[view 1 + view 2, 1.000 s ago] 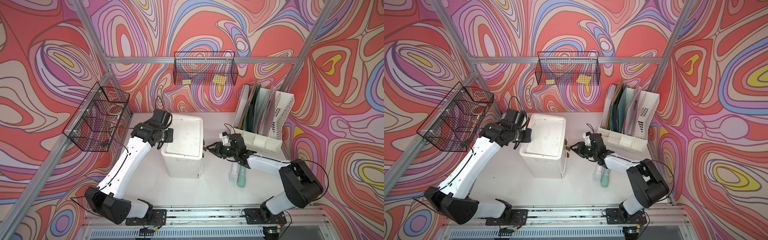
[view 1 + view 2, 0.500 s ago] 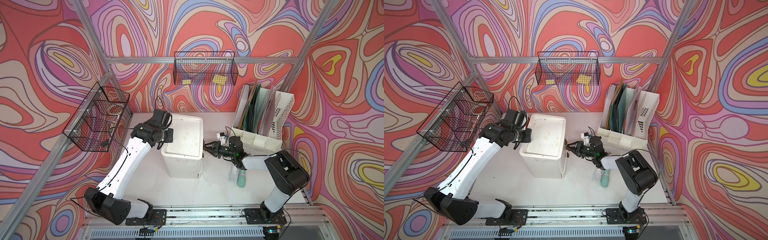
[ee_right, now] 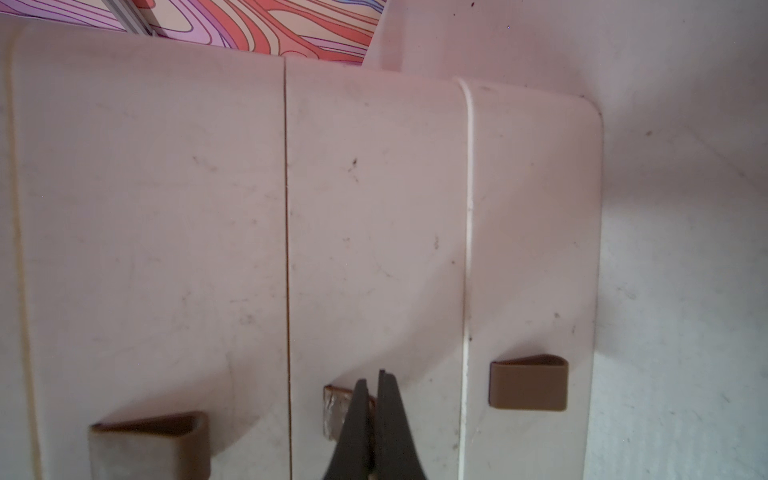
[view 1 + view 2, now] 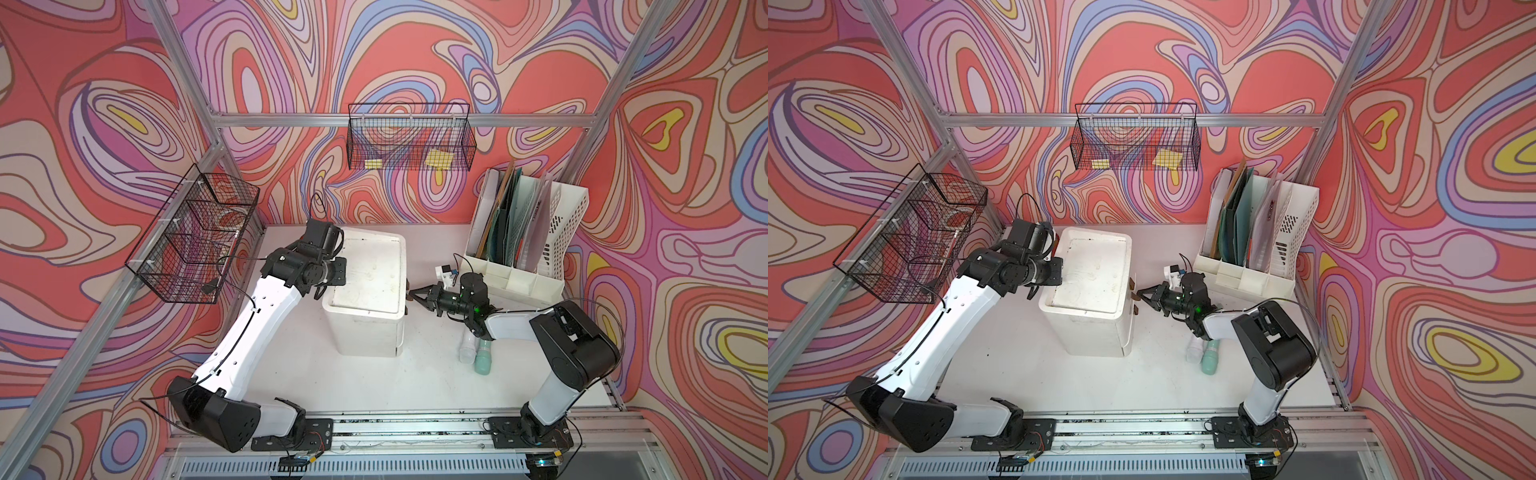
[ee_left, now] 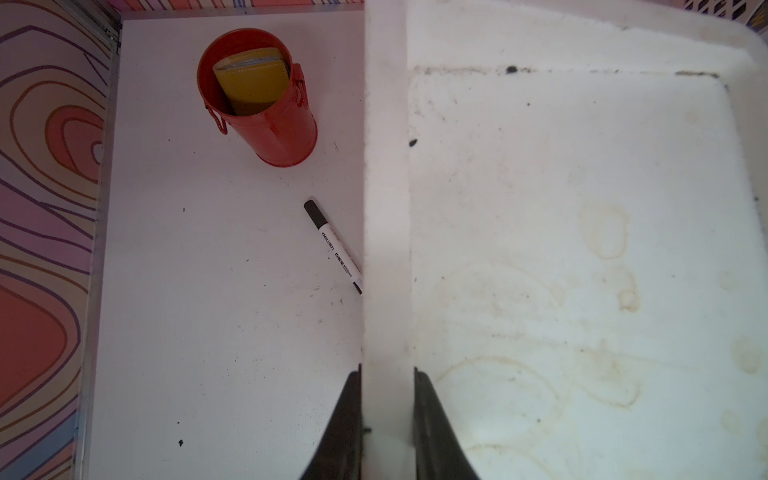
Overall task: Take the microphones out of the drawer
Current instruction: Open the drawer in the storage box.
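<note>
two tools, both clamped: your right tool (image 3: 372, 380) pinches the middle handle (image 3: 334, 411) on the cabinet (image 4: 370, 286) front, your left tool (image 5: 387, 370) grips the cabinet's top rim (image 5: 386, 208). drawers (image 3: 374, 228) shut; microphone hidden.

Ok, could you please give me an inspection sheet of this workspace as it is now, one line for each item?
Surface: white tabletop, scuffed, with small dark specks.
Job's things: white plastic drawer unit, drawers look closed; microphone not seen.
Clutter: red cylindrical tin holding a yellow wallet; black-capped white marker beside the unit; mint-green bottle and white bottle lying under the right arm; white file organiser with folders.
Grippers: left gripper clamps the unit's top rim; right gripper shut on the middle brown handle.
Cables: black cable along the left arm.
Surroundings: side black wire basket and back black wire basket, the latter holding yellow notes; swirl-patterned walls.
</note>
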### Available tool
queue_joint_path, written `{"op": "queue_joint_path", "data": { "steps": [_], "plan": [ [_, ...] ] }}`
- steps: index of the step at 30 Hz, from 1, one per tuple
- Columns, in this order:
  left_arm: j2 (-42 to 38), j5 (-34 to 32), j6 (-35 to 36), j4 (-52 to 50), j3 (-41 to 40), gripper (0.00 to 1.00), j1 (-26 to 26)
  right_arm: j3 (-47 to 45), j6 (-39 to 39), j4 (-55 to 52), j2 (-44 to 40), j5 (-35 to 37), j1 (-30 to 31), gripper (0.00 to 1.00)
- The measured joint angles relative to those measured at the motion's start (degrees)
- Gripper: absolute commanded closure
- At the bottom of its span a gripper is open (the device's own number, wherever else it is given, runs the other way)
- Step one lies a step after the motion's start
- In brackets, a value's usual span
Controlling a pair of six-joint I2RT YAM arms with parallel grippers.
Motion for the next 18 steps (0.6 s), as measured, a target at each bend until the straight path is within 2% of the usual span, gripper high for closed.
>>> {"op": "queue_joint_path", "data": {
  "steps": [8, 18],
  "plan": [
    [-0.5, -0.1, 0.0, 0.7, -0.7, 1.0, 0.0, -0.4, -3.8, -6.8, -5.6, -0.3, -2.4, 1.0],
    [-0.7, -0.2, 0.0, 1.1, -1.0, 1.0, -0.1, 0.0, -13.3, -27.1, -13.7, -0.1, -9.2, 1.0]
  ]
}}
